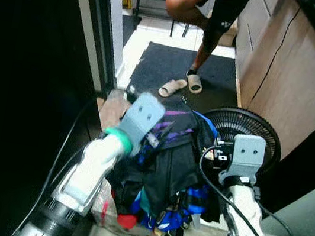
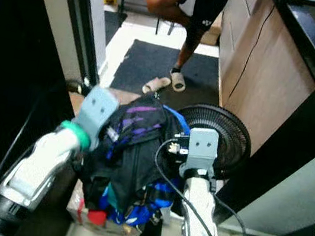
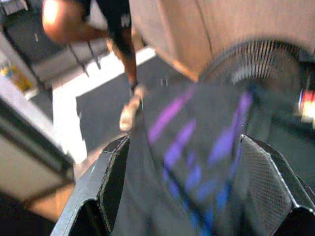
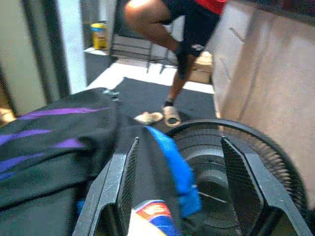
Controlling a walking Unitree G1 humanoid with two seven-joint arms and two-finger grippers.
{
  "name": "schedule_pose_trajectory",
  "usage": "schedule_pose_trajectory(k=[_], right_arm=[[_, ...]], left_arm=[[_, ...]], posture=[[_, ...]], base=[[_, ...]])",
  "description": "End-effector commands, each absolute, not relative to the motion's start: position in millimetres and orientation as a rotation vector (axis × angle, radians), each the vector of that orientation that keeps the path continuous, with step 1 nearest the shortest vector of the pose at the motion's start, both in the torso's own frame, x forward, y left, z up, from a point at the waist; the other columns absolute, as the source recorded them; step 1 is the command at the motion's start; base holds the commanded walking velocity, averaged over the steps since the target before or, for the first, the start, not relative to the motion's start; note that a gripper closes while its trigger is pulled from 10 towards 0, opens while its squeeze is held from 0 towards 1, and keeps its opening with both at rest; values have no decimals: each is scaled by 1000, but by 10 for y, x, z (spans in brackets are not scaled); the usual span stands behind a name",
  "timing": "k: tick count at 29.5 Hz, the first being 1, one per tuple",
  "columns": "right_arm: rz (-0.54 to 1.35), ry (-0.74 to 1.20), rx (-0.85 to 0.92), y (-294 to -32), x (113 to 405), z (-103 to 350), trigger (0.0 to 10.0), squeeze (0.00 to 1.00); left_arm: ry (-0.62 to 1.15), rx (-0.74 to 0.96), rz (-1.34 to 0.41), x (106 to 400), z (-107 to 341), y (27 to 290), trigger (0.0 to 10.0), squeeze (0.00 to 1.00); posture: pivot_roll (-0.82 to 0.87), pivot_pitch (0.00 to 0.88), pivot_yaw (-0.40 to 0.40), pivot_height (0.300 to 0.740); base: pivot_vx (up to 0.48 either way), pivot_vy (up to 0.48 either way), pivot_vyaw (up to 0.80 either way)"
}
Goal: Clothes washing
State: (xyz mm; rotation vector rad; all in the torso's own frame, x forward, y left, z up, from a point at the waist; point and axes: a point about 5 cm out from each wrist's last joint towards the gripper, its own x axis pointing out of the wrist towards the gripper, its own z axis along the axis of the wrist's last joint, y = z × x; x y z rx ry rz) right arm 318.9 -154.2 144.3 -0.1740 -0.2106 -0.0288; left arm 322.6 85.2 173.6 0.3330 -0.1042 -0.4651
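A heap of clothes (image 1: 167, 167), dark garments with purple stripes and bright blue patches, is resting between the two silver arms, low in front of the robot, above a pale floor and on a crumpled light package with red on it (image 1: 112, 213). The left claw (image 3: 197, 162) is being held spread, its black fingers (image 3: 110, 182) standing on either side of the purple-striped dark cloth, which is lying between them; whether the cloth is being pinched cannot be told, as the wrist view is blurred. The right claw (image 4: 177, 182) is likewise being held spread, with a blue and dark fold of the clothes lying between its fingers (image 4: 125, 182). Just beyond the heap, on the robot's right, a black floor fan (image 1: 245, 129) is lying with its round grille facing upward, near a wooden cabinet front (image 1: 284, 72). Farther ahead, a person's bare leg (image 1: 209, 39) is being rested on a dark mat (image 1: 166, 65), with a loose slipper (image 1: 171, 87) lying beside the foot. A dark doorway edge (image 1: 99, 31) is being seen on the robot's left.
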Motion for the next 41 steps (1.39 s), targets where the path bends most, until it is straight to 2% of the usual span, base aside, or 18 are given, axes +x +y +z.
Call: schedule_pose_trajectory(k=[1,7,8,15,16,17,18,19,21,22,27,28,34,35,38,40,41], right_arm=[[-19,-186,-170,-1502,3175,1363,10000,0],[24,-180,-172,-1419,3254,1356,10000,0],[57,-184,-184,-1393,3327,1408,10000,0],[75,-183,-203,-1416,3394,1452,10000,0],[80,-185,-202,-1400,3396,1456,10000,0],[80,-185,-202,-1400,3396,1456,10000,0],[84,-187,-202,-1385,3398,1455,10000,0],[87,-189,-201,-1369,3395,1451,10000,0],[89,-191,-200,-1356,3383,1444,10000,0],[93,-191,-205,-1351,3370,1428,10000,0],[97,-191,-208,-1349,3360,1416,10000,0],[96,-186,-212,-1365,3342,1396,10000,0],[81,-180,-221,-1431,3322,1381,10000,0],[70,-179,-225,-1470,3317,1377,10000,0],[56,-174,-229,-1513,3314,1363,10000,0],[56,-174,-229,-1513,3314,1363,10000,0],[52,-170,-232,-1520,3316,1347,10000,0]], left_arm=[[-67,348,-455,3199,1667,885,10000,0],[-2,341,-394,3157,1524,1019,10000,0],[16,315,-341,3179,1489,1062,10000,1000],[6,262,-300,3171,1530,1082,10000,1000],[10,249,-283,3163,1525,1104,3725,671],[10,249,-283,3163,1525,1104,3725,671],[17,238,-267,3154,1517,1123,4510,0],[31,228,-256,3145,1484,1140,9843,0],[48,214,-242,3135,1435,1150,10000,0],[62,193,-251,3113,1381,1129,4118,0],[70,178,-259,3098,1347,1112,4118,0],[71,163,-274,3086,1324,1057,0,0],[63,156,-303,3094,1312,932,0,0],[73,168,-324,3112,1294,855,10000,0],[121,214,-374,3147,1202,713,10000,0],[121,214,-374,3147,1202,713,10000,0],[139,223,-405,3154,1157,634,10000,365]], posture=[[41,35,89,740],[71,29,45,740],[79,18,19,740],[102,0,-19,740],[105,0,-22,740],[105,0,-22,740],[102,0,-21,740],[91,0,-21,740],[81,0,-21,740],[72,0,-21,740],[68,0,-20,740],[51,0,-21,740],[30,0,-17,740],[23,0,-17,740],[25,0,-16,740],[25,0,-16,740],[22,0,-14,740]], base=[[0,0,0],[0,0,0],[0,0,0],[0,0,0],[0,0,0],[0,0,0],[0,0,0],[0,0,0],[0,0,0],[0,0,0],[0,0,0],[0,0,0],[0,0,0],[0,0,0],[0,0,0],[0,0,0],[0,0,0]])
